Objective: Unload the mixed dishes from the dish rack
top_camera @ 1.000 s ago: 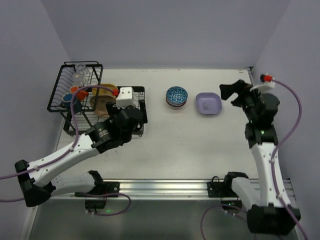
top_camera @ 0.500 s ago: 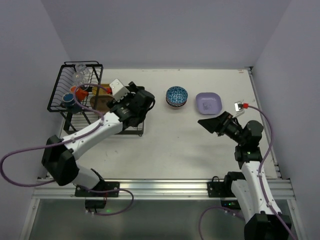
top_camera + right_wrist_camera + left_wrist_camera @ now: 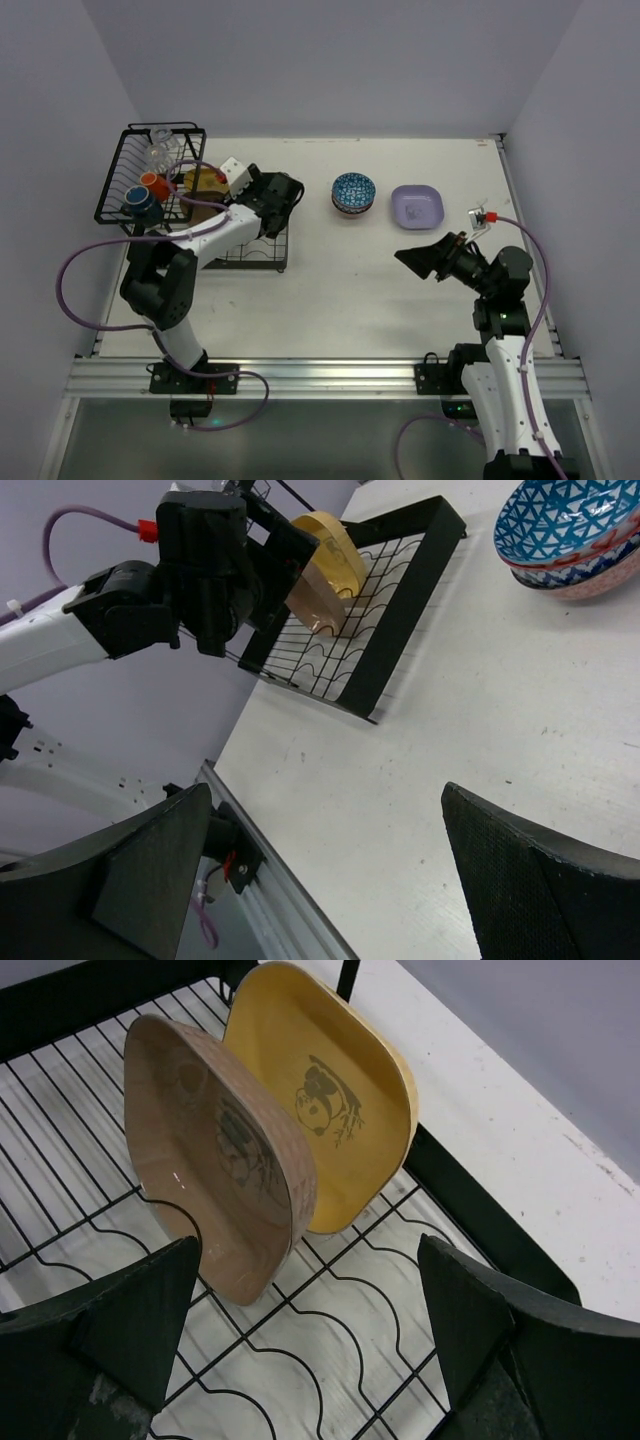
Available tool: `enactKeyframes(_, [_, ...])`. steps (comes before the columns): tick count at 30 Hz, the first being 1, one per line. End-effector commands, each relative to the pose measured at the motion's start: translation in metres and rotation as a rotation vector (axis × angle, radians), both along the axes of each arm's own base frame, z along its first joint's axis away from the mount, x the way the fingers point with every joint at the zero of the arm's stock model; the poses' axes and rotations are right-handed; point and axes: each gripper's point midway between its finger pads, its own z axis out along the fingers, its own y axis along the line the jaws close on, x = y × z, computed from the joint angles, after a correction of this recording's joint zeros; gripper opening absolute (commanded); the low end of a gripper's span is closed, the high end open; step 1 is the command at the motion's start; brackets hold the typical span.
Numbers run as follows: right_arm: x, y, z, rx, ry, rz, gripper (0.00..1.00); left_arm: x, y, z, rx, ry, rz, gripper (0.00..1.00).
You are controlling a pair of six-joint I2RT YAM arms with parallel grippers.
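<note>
- Swung left claw (image 3: 307, 1260) in over dish rack (image 3: 113, 178); wide open, lined up on tan plate (image 3: 215, 1150), yellow plate (image 3: 330, 1090) behind it. Next pick, I reckoned.
- Unloaded bowl stack (image 3: 353, 192) and lavender plate (image 3: 416, 206) sat on counter (image 3: 330, 290).
- I'd pulled right claw (image 3: 420, 256) back: wide, empty.

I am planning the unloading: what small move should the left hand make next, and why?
Probably ease the left hand forward over the rim of the tan plate. The hand is open, that plate stands nearest in the dish rack, the yellow plate behind it.
</note>
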Motion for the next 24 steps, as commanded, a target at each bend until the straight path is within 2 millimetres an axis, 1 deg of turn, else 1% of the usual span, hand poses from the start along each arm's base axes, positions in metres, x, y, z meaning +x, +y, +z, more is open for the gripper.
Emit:
enactKeyframes(1, [-0.004,0.002,0.009,-0.012,-0.016,0.035,0.99,0.017,0.006,0.019,0.036,-0.095,0.003,0.93])
enactKeyframes(2, [-0.005,0.003,0.011,-0.008,-0.018,0.042,0.99,0.018,0.017,0.009,0.062,-0.047,-0.011,0.92])
enactKeyframes(3, [-0.006,0.003,0.013,-0.009,-0.025,0.042,0.99,0.028,0.012,0.009,0.010,-0.082,-0.048,0.92])
enactKeyframes(4, [-0.006,0.003,0.014,-0.009,-0.030,0.041,0.99,0.032,0.014,0.012,-0.001,-0.101,-0.059,0.91])
enactKeyframes(5, [-0.007,0.003,0.015,-0.011,-0.034,0.039,0.99,0.033,0.017,0.009,0.009,-0.092,-0.072,0.91])
enactKeyframes(6, [-0.007,0.003,0.016,-0.011,-0.040,0.038,0.99,0.036,0.015,0.013,0.029,-0.094,-0.086,0.91])
enactKeyframes(7, [-0.007,0.003,0.018,-0.013,-0.048,0.036,0.99,0.038,0.015,0.010,0.039,-0.081,-0.090,0.91])
enactKeyframes(8, [-0.007,0.003,0.019,-0.013,-0.051,0.035,0.99,0.041,0.014,0.012,0.038,-0.080,-0.090,0.91])
enactKeyframes(9, [-0.008,0.003,0.022,-0.013,-0.054,0.035,0.99,0.042,0.015,0.007,0.048,-0.064,-0.091,0.90])
enactKeyframes(14, [-0.010,0.003,0.025,-0.019,-0.069,0.040,0.99,0.047,0.019,-0.002,0.061,-0.037,-0.093,0.79])
enactKeyframes(16, [-0.009,0.003,0.024,-0.023,-0.071,0.034,0.99,0.047,0.020,-0.006,0.072,-0.026,-0.090,0.76])
enactKeyframes(17, [-0.009,0.003,0.024,-0.023,-0.071,0.034,0.99,0.046,0.022,-0.008,0.077,-0.021,-0.084,0.72])
enactKeyframes(19, [-0.010,0.003,0.024,-0.024,-0.071,0.038,0.99,0.045,0.025,-0.010,0.074,-0.018,-0.079,0.60])
enactKeyframes(21, [-0.009,0.003,0.023,-0.027,-0.073,0.039,0.99,0.044,0.026,-0.012,0.070,-0.018,-0.079,0.59])
enactKeyframes(22, [-0.009,0.003,0.023,-0.027,-0.072,0.039,0.99,0.043,0.028,-0.014,0.068,-0.014,-0.080,0.53])
enactKeyframes(24, [-0.009,0.003,0.023,-0.029,-0.074,0.039,0.99,0.042,0.029,-0.017,0.068,-0.010,-0.078,0.50])
